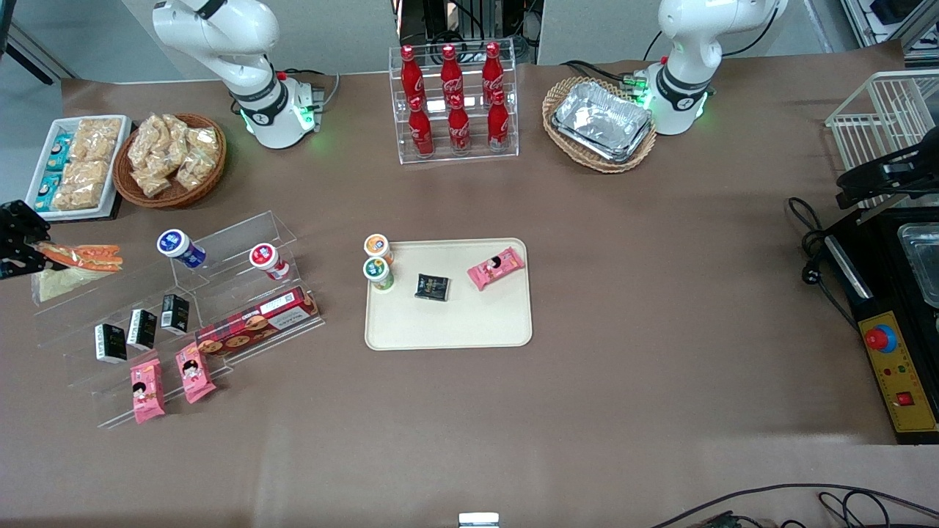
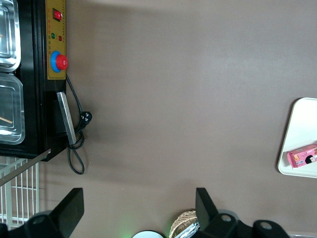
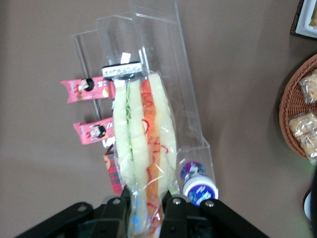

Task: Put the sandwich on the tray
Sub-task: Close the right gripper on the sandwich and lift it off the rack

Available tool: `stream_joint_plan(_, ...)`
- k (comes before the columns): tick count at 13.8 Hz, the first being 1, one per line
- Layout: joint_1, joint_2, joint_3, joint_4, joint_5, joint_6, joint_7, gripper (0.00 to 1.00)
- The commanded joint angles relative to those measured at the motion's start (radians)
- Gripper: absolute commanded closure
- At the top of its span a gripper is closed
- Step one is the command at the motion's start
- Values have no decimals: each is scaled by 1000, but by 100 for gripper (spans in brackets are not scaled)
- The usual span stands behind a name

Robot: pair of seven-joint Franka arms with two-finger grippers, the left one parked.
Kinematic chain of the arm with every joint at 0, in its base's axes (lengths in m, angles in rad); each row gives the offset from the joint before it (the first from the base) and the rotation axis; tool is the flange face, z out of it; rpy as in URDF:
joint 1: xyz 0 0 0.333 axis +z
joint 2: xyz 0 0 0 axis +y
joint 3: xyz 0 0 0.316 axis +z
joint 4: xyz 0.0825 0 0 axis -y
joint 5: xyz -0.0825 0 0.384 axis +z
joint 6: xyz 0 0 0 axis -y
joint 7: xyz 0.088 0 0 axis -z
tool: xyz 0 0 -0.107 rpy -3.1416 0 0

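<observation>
Sandwich point(image 1: 77, 258) was what I saw first at the working arm's end of the table, held up in the air above the highest step of the clear acrylic stand point(image 1: 220, 308). The gripper point(image 1: 33, 253) was clenched on one end of its clear wrap, and the rest of the wedge stuck out away from the fingers, toward the middle of the table. From the wrist camera I could see this well: the sandwich point(image 3: 143, 148) ran straight out from between the two black fingers point(image 3: 173, 210), with pale bread on both sides and the orange-red band in the middle.

Next to it on the stand I saw a blue-lidded cup point(image 1: 180, 247) and a red-lidded cup point(image 1: 268, 260), and on the lower steps three small black boxes point(image 1: 141, 328), a long red biscuit box point(image 1: 257, 320) and two pink snack packets point(image 1: 167, 381).

Going on toward the middle of the table, I saw the tray point(image 1: 447, 323) lying flat, well apart from the sandwich and the gripper. On it were two small cups point(image 1: 378, 260) at one corner, a black packet point(image 1: 432, 287) and a pink packet point(image 1: 496, 268). The sandwich was not yet on the tray.

Farther from the front camera than the tray stood a clear rack of red bottles point(image 1: 453, 99), and beside it a wicker basket with silver foil trays point(image 1: 600, 123).
</observation>
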Motion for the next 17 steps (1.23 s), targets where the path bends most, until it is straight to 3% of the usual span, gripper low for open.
stream_joint_plan(1, 67, 8, 38, 64, 18, -49, 121, 100)
stream_joint_plan(7, 158, 15, 96, 92, 19, -52, 270, 100)
stream_joint_plan(10, 253, 24, 105, 92, 15, -40, 382, 100)
stream_joint_plan(17, 371, 156, 111, 173, 13, -26, 611, 100)
